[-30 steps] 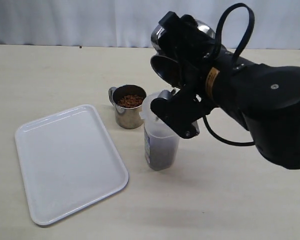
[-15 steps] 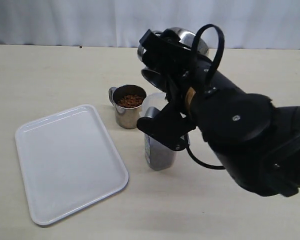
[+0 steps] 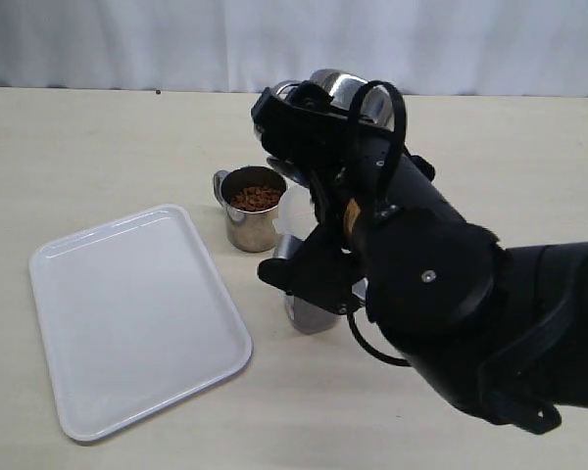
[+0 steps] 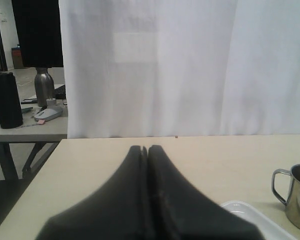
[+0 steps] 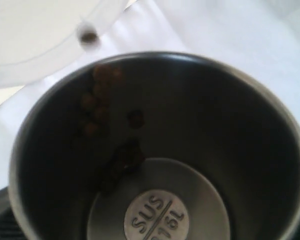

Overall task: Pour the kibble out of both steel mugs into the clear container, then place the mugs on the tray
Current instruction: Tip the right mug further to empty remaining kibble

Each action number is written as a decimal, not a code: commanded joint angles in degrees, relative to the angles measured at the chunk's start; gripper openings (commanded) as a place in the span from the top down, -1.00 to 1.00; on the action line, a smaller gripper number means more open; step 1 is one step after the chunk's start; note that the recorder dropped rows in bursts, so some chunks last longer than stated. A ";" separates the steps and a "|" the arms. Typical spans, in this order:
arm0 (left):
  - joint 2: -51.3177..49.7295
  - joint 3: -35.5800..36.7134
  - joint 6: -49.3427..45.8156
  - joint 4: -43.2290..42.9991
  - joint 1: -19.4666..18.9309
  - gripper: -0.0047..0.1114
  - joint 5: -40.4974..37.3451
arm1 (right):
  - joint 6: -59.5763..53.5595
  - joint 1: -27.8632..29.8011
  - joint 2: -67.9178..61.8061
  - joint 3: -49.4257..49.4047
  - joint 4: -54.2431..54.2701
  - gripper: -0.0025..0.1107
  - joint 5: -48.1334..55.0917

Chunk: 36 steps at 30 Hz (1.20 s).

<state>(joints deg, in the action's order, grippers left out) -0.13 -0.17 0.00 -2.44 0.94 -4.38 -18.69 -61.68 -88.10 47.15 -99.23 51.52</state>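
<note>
In the exterior view, the right gripper point(image 3: 299, 186), on the bulky black arm that filled the centre and right of the frame, was clamped with its jaws set wide on a short, shiny, cylindrical tipped steel mug point(image 3: 330, 80). It held the mug on its side just above the middle of the frame, over the tall translucent whitish plastic container point(image 3: 304, 318). The container stood at the centre, largely hidden behind the gripper. The right wrist view looked straight into that mug point(image 5: 215, 125). A stamped disc showed on its bottom, and a few small round reddish-brown kibble pellets point(image 5: 101, 102) clung along its inner wall. One blurred pellet lay against the pale rim of the container point(image 5: 35, 45) beyond the mug's lip. Left of the container and just beside it, a second steel mug point(image 3: 252, 225) with a small loop handle stood upright on the pale beige table point(image 3: 490, 147), with a heap of kibble point(image 3: 256, 198) inside it. The flat white rectangular plastic tray point(image 3: 127, 313), with rounded corners and a low rim, lay bare in the lower left of the frame, near the upright mug but apart from it. A white curtain point(image 3: 127, 39) ran across the top. In the left wrist view, the left gripper point(image 4: 144, 151) had its two dark fingers pressed together with nothing between them, above the table. The handled mug point(image 4: 296, 196) and a corner of the tray point(image 4: 242, 211) were also in that view. The exterior view did not show this gripper.
</note>
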 commanded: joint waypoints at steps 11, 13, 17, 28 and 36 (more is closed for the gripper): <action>0.13 0.17 0.00 0.13 0.41 0.92 0.36 | -2.17 -4.40 -0.72 -0.17 -0.72 0.87 9.86; 0.13 0.17 0.00 0.13 0.41 0.92 0.36 | -2.38 -4.40 -1.55 -0.17 -0.72 0.87 11.96; 0.13 0.17 0.00 0.13 0.41 0.92 0.36 | -3.21 -4.40 -4.21 -0.17 -0.72 0.87 12.41; 0.13 0.17 0.00 0.13 0.41 0.92 0.55 | -5.69 -7.81 -5.13 -0.67 -0.72 0.87 18.45; 0.13 0.17 0.00 0.13 0.41 0.92 0.47 | 2.97 -7.47 -4.90 -0.02 -0.72 0.87 18.45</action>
<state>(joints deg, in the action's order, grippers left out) -0.13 -0.17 0.00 -2.44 0.94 -4.38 -22.04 -69.31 -93.35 46.20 -99.11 68.23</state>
